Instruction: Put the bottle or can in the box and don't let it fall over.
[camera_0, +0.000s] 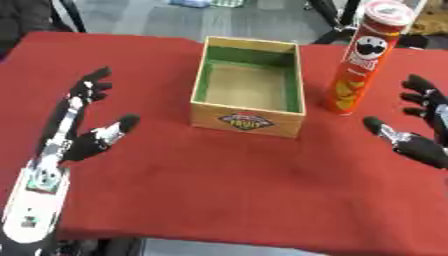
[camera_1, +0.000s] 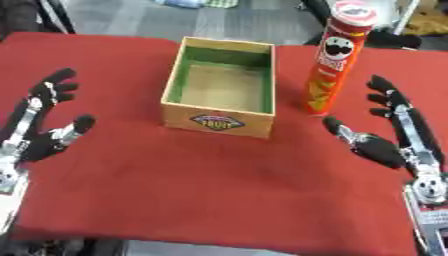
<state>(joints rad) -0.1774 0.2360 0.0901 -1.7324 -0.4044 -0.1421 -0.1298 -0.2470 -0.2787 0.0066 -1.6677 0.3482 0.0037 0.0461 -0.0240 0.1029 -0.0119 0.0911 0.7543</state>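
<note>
Staging: pre-grasp, nothing lifted yet.
Can: tall red chip can stands upright on the red surface, just right of the box, untouched.
Box: open wooden box with green inner walls, centre-far, looks empty.
Right robot hand: right robot hand spread, thumb and fingers apart, holding nothing; sits near the can's base, on its right and nearer side, not touching.
Left robot hand: left robot hand spread and idle at the left, well apart from box and can.
Next move (judgement): close right robot hand around the can's lower-mid body, lift clear of the box wall, shift left, set down flat.
Risk: tall and narrow, so a high or off-centre grip likely tips it.
</note>
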